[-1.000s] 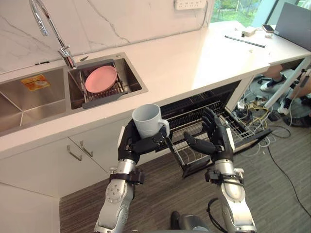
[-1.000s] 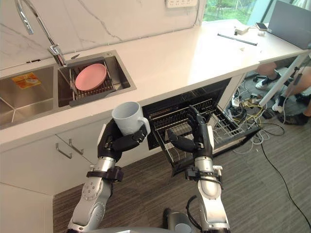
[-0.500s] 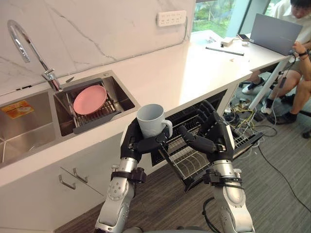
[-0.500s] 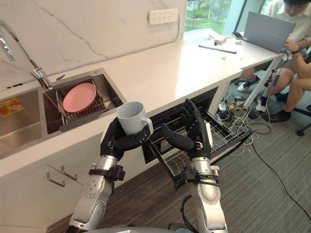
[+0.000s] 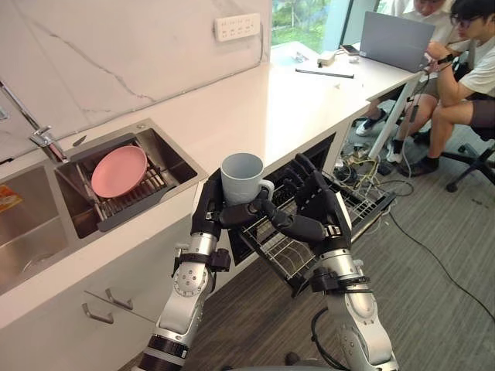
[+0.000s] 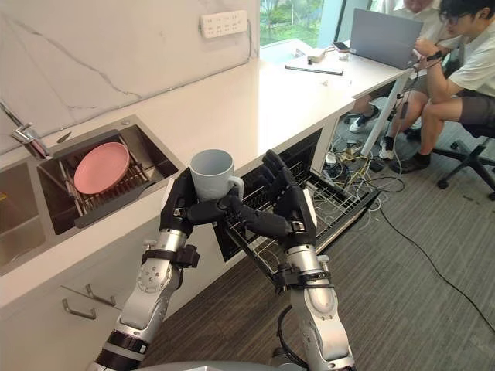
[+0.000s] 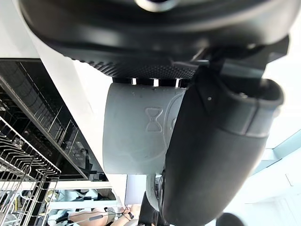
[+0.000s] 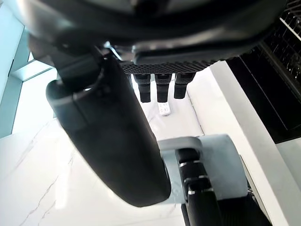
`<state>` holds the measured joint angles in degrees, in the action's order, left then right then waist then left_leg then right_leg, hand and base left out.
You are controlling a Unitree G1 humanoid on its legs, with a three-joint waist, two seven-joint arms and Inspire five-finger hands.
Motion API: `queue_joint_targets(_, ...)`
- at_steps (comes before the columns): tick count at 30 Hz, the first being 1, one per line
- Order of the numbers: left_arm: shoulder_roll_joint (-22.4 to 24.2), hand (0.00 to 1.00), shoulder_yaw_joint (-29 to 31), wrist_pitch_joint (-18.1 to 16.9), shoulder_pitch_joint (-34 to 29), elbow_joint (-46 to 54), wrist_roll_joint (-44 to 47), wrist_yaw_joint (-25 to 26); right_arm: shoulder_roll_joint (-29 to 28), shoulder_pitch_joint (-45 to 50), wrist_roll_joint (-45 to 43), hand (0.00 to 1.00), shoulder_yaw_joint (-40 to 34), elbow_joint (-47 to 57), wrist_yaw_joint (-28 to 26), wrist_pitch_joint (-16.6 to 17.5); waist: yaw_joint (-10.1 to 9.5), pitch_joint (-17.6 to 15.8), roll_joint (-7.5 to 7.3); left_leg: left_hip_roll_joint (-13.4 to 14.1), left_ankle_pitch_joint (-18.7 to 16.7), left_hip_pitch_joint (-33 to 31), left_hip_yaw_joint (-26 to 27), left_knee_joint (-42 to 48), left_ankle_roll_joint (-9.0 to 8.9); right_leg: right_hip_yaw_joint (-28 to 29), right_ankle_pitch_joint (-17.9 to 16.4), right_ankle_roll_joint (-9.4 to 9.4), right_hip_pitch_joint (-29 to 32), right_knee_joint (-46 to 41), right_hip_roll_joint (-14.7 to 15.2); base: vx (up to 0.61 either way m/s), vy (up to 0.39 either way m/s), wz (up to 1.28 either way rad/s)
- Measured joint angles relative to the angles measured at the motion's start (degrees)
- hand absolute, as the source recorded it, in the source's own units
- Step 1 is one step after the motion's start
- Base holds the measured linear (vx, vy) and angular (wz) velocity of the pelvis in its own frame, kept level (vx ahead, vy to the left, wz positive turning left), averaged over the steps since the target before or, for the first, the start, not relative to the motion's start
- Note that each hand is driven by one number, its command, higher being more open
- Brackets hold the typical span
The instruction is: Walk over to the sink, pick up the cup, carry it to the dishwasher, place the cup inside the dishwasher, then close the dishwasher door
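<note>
Plainly upright, the pale blue-grey cup (image 5: 240,176) has one side handle.

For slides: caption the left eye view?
Left hand holds pale blue mug near pulled-out dishwasher rack; right hand open beside it.

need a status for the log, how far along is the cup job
Done: the cup is out of the sink, gripped in the left hand. In hand: it is held by the pulled-out dishwasher rack, right hand open beside it. Left: set it inside, shut the dishwasher.
</note>
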<state>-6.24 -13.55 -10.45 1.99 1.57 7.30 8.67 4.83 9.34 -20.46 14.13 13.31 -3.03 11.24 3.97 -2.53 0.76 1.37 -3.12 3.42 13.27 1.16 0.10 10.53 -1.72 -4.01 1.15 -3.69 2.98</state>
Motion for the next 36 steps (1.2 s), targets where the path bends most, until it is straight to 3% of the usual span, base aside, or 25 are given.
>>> queue_joint_targets(14, 0.3, 0.3, 1.8, 0.1, 0.9, -2.3, 0.1, -0.1, 1.5, -0.1, -0.2, 0.9, 1.5, -0.1, -1.4, 0.0, 0.09, 0.9, -0.19, -0.2, 0.1, 0.8, 1.6, -0.7, 0.22, 1.7, 1.2, -0.38, -0.2, 1.6, 0.1, -0.02, -0.007, -0.07)
queue_joint_targets(23, 1.5, 0.3, -4.3, 0.1, 1.1, -1.7, 1.1, -4.0, 1.9, -3.4, -0.2, 0.9, 0.2, -3.1, -0.7, 0.0, 0.06, 1.1, -0.13, -0.3, 0.2, 0.4, 0.8, -1.1, 0.36, 0.6, 1.3, -0.4, -0.7, 2.6, 0.3, 0.01, -0.014, 0.05)
queue_joint_targets(24, 1.2, 0.3, -5.5, 0.1, 1.4, -1.7, 1.4, -4.5, 2.1, -3.9, -0.2, 0.3, -0.3, -3.4, -0.5, 0.0, 0.03, 1.3, -0.12, -0.3, 0.3, 0.3, 0.5, -1.1, 0.41, 0.3, 1.3, -0.41, -0.9, 2.7, 0.3, -0.01, -0.027, 0.11)
queue_joint_targets(35, 1.0, 0.3, -9.6, 0.7, 1.9, -1.7, 2.9, -5.1, 3.7, -4.9, 0.4, 0.3, -2.2, -4.5, 1.3, 0.1, -0.14, 2.2, -0.12, -0.6, 2.1, 0.2, -1.6, -3.0, 0.49, -1.6, 1.4, -0.31, -0.8, 2.6, 0.5, -0.04, -0.031, 0.1)
queue_joint_targets(36, 1.0, 0.9, -9.6, 0.7, 1.9, -1.7, 3.1, -5.1, 3.6, -4.9, 0.4, 0.3, -2.2, -4.5, 1.2, 0.1, -0.19, 2.3, -0.13, -0.5, 2.2, 0.2, -1.6, -3.0, 0.48, -1.6, 1.4, -0.29, -0.8, 2.6, 0.5, -0.04, -0.032, 0.01)
